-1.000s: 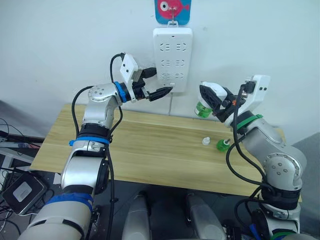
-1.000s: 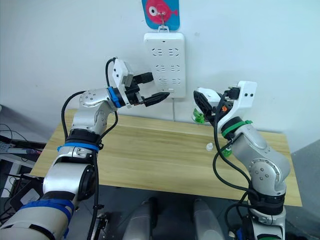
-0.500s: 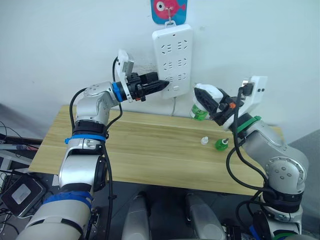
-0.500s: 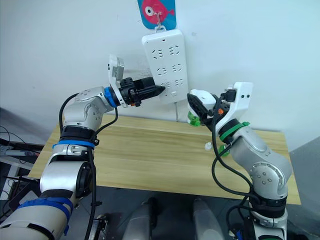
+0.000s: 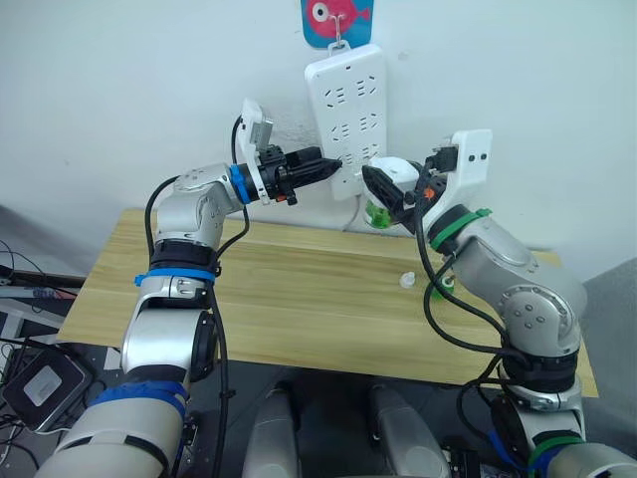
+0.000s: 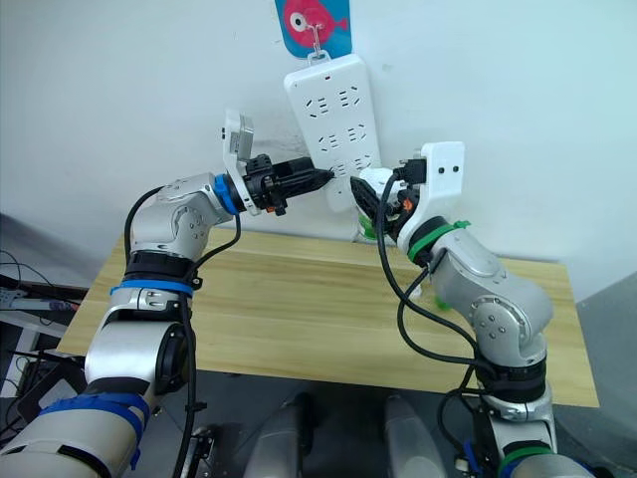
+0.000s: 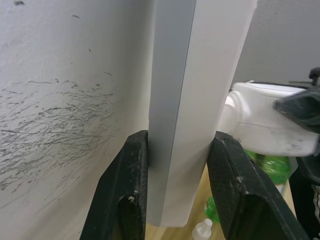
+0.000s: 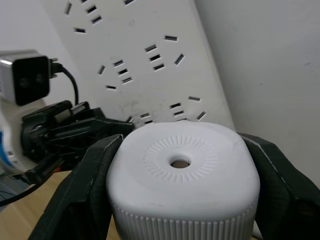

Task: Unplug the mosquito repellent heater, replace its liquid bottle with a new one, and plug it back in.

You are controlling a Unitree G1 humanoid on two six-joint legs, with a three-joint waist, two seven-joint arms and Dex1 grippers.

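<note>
Fingers, left [image 7: 126,200]: closed on the lower edge of the white power strip [image 5: 347,119], one black finger on each side of it, where the strip hangs tilted on the wall under a blue fish plaque [image 5: 336,20]. Fingers, right [image 8: 85,195]: clamped on the mosquito repellent heater [image 8: 180,177], which I see as a white rounded unit with a centre hole in its domed face. I hold it raised off the surface, just beside the strip's lower sockets; contact with the strip I cannot tell. Green bottle [image 7: 272,167]: fitted under the heater. Wooden surface [image 5: 289,299]: carries a small white cap [image 5: 407,280]; a second green bottle [image 5: 442,284] stands next to it, partly behind my right arm.
</note>
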